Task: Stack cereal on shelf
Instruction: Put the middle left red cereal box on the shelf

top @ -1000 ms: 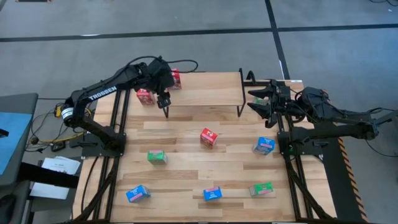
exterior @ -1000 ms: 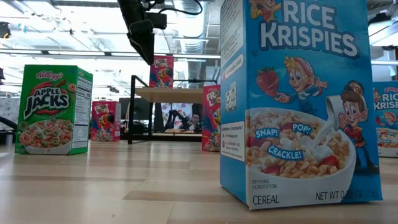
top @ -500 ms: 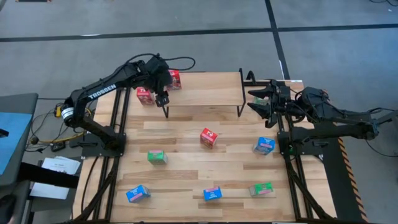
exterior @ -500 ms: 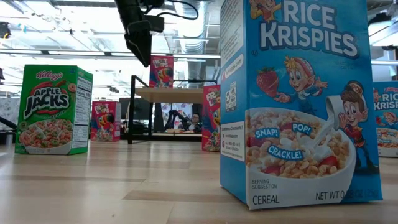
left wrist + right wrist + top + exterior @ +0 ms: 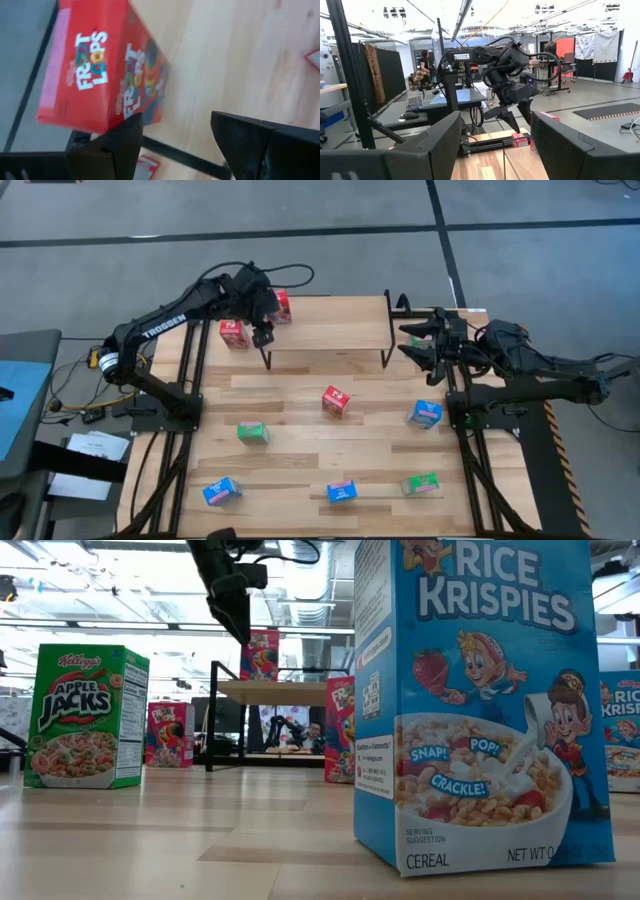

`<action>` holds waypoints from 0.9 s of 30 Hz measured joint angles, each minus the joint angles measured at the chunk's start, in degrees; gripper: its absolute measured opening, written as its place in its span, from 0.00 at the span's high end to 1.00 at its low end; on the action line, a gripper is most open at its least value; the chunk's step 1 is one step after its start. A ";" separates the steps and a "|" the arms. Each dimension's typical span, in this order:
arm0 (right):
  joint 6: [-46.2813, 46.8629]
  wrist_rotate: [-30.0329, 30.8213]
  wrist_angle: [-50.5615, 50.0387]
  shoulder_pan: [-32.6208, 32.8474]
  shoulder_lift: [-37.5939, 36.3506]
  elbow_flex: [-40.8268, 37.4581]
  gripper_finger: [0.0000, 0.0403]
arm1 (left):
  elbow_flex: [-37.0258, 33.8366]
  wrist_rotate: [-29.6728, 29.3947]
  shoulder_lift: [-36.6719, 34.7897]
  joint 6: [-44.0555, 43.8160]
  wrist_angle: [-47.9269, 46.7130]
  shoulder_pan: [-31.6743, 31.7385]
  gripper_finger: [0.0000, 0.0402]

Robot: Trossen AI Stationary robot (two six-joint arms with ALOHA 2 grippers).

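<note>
on the slatted wooden bench (image 5: 300, 395), the left tool (image 5: 262, 332) is hovering spread and empty over the shelf (image 5: 330, 325) corner beside a red cereal box (image 5: 282, 305) standing there, probably just placed, while the right tool (image 5: 420, 345) is waiting spread at the bench edge.

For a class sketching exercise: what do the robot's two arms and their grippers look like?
Both arms are black and jointed. The left arm carries white TROSSEN lettering and loose black cables. Each ends in a gripper with two dark wedge-shaped fingers: left gripper, right gripper.

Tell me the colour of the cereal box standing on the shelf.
Red, a small cardboard Froot Loops box; clearest in the left wrist view.
</note>
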 joint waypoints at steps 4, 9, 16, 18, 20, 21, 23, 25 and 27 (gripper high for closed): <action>0.00 0.00 0.00 -0.01 0.00 0.00 0.34 | 0.00 -0.59 0.96 0.34 0.02 0.99 0.44; 0.00 0.01 0.01 0.00 0.00 0.00 0.34 | 0.00 0.34 3.19 1.03 0.13 1.25 0.44; 0.02 1.59 0.00 -0.01 0.00 0.00 0.34 | 0.00 1.00 3.83 0.96 0.26 -0.05 0.44; 0.02 1.64 0.00 0.00 -0.01 0.00 0.34 | 0.00 1.10 3.82 0.58 0.37 -0.47 0.44; 0.02 1.64 0.00 0.00 -0.02 0.00 0.34 | 0.00 2.45 3.76 0.52 1.19 -0.74 0.44; 0.02 1.64 0.00 0.00 -0.01 0.00 0.34 | 0.00 3.80 3.78 0.49 1.67 -0.82 0.44; 0.02 1.64 0.00 0.00 -0.02 0.00 0.34 | 0.02 5.58 4.23 0.43 2.67 -1.18 0.44; 0.02 1.64 0.00 0.00 0.00 0.00 0.34 | 0.02 5.16 4.76 0.45 3.19 -1.47 0.44; 0.04 1.64 0.00 0.00 -0.02 0.00 0.34 | 0.02 4.79 5.16 0.76 3.31 -1.55 0.44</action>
